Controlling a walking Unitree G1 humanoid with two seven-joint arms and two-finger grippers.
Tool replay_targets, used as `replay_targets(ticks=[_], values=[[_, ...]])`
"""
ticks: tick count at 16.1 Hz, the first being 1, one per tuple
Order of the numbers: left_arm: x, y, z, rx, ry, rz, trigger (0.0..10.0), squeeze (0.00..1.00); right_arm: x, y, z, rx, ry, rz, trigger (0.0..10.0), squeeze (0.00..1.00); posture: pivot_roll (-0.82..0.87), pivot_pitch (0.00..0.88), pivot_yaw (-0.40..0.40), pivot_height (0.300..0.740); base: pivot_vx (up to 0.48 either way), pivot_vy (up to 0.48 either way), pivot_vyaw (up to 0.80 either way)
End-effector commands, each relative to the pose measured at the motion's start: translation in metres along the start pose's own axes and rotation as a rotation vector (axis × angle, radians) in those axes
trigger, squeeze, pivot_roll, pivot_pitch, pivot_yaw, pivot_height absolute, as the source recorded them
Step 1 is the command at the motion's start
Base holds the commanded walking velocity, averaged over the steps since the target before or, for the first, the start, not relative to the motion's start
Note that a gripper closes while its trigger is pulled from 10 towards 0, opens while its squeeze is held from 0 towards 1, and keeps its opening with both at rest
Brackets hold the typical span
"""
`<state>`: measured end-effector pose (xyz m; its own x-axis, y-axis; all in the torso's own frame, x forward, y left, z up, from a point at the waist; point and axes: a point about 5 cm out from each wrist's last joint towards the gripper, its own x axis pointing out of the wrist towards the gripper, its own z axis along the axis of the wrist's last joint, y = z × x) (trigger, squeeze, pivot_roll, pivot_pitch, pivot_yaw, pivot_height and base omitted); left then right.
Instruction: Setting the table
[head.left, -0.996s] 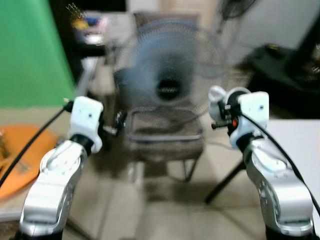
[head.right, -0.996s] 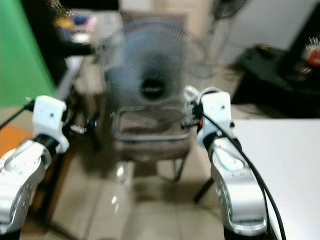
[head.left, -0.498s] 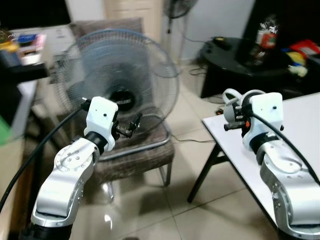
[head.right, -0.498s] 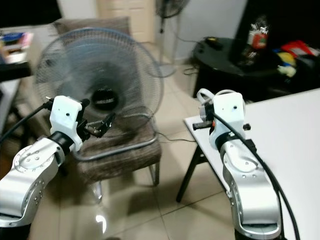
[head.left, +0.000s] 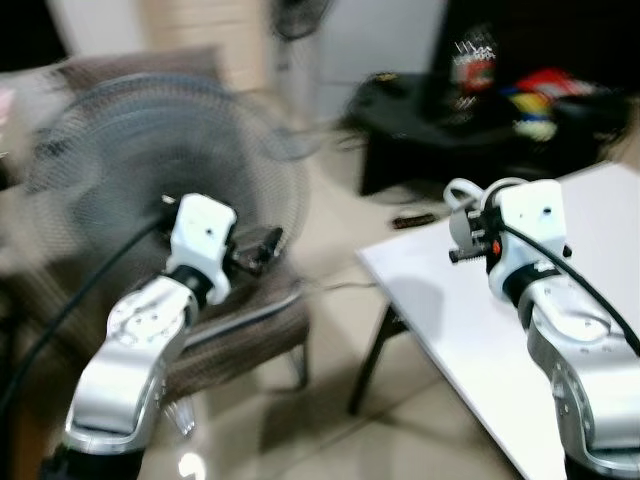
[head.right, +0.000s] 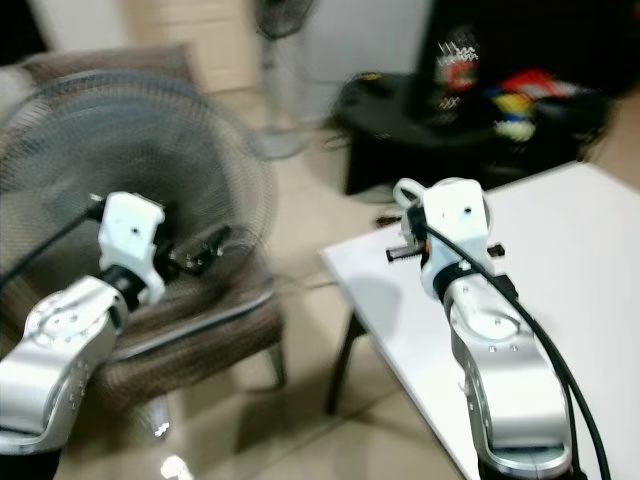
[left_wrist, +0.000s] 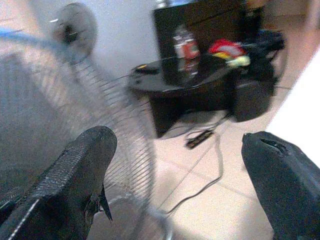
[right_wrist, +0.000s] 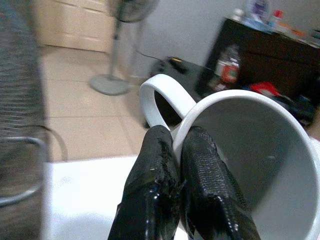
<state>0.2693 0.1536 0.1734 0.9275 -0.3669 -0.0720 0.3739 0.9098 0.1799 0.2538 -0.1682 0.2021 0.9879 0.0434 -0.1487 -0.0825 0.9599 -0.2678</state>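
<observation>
so the head camera has swung right over the last second: the green screen and orange item are gone from my left, the standing fan (head.left: 150, 190) and the chair (head.left: 235, 320) under it have slid to the left edge, and the white surface (head.right: 560, 260) now takes up the right side. that's the camera turning, not things moving. frames are motion-blurred, so i judge i'm still mid-turn toward the surface.

what it means: i read this as the carry leg of setting the table, target now coming into reach, nothing placed yet.

right gripper (right_wrist: 177, 165) has its fingers (right_wrist: 150, 200) pressed together on the rim of the white mug (right_wrist: 260, 165), one inside the wall and one outside, right beside the handle (right_wrist: 162, 97) root. same grip in both earlier head frames, no slip that i can see. in the head view the mug (head.left: 465, 205) sits just ahead of the right wrist, held above the near part of the surface, not touching it.

orientation: mug is tipped over, mouth facing back toward the wrist camera, so its long axis runs roughly along the fingers, about level. handle loop sticks out beyond the fingertips, away from the wrist.

left gripper (left_wrist: 175, 170) fingers spread wide apart, nothing between them, just the fan grille and a dark low table (left_wrist: 200, 80) beyond.

judgement: mug needs righting before set-down.
</observation>
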Motion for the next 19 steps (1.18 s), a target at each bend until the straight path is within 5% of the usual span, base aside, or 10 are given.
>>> replay_targets(ticks=[1,13,19], values=[[0.002,-0.006,0.005,0.003,-0.023,-0.022,10.0,0.00,-0.002,-0.007,0.000,-0.008,0.009,-0.029,10.0,0.00,0.05,0.000,-0.011,0.740,0.274,0.000,-0.80],[0.002,-0.006,0.004,0.008,-0.028,-0.033,10.0,0.00,-0.002,-0.001,-0.004,-0.011,0.052,0.009,10.0,0.00,0.05,0.000,-0.020,0.740,0.277,0.000,-0.80],[-0.003,-0.002,0.004,0.072,-0.002,-0.133,10.0,0.00,0.023,0.008,0.004,-0.099,0.026,0.281,10.0,0.00,0.06,0.000,-0.019,0.740,0.089,0.000,-0.38]])
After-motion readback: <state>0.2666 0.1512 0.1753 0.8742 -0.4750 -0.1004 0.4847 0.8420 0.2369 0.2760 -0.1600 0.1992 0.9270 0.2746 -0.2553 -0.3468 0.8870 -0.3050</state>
